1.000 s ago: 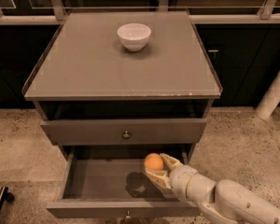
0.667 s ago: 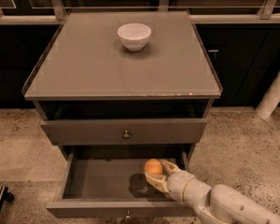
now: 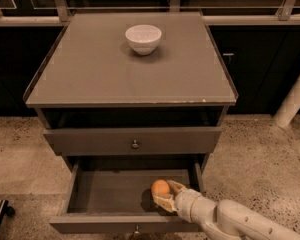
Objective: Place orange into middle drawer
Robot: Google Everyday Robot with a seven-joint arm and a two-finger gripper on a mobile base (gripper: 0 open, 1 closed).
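The orange is small, round and smooth. It sits between the fingers of my gripper, low inside the open middle drawer, at the drawer's right side. The gripper is shut on the orange. My pale arm reaches in from the lower right, over the drawer's front right corner. The drawer is wide, shallow and grey, pulled out towards me, with a small metal knob at its front edge. I cannot tell if the orange touches the drawer floor.
A shut grey drawer front with a knob lies above the open drawer. A white bowl stands at the back of the cabinet top. A pale post stands at the right on speckled floor.
My gripper has lowered with the orange, going deeper into the drawer and slightly left. The arm has dropped with it.
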